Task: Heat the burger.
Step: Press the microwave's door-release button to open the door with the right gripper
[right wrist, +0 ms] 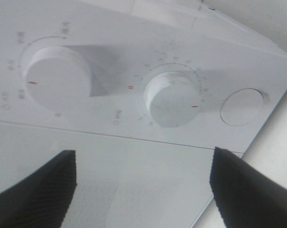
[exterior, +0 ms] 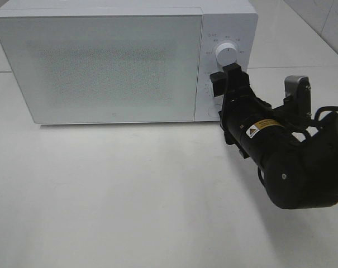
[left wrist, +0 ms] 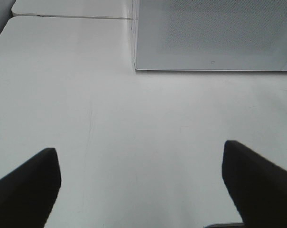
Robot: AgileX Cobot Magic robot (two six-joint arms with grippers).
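Both claws gape empty: right claw (right wrist: pixel 143 156) at the microwave's (exterior: pixel 101 67) lower dial (right wrist: pixel 173 99), hidden in the high view; left claw (left wrist: pixel 138 147) above the table (left wrist: pixel 62 85) before its seemingly shut door (left wrist: pixel 214 33).

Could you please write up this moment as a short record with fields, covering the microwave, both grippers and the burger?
microwave: on the white table, door shut
control panel: upper dial, lower dial, round button
right gripper: open, facing the control panel by the lower dial, not gripping it
left gripper: open, over the table, holding nothing
burger: not seen in any view
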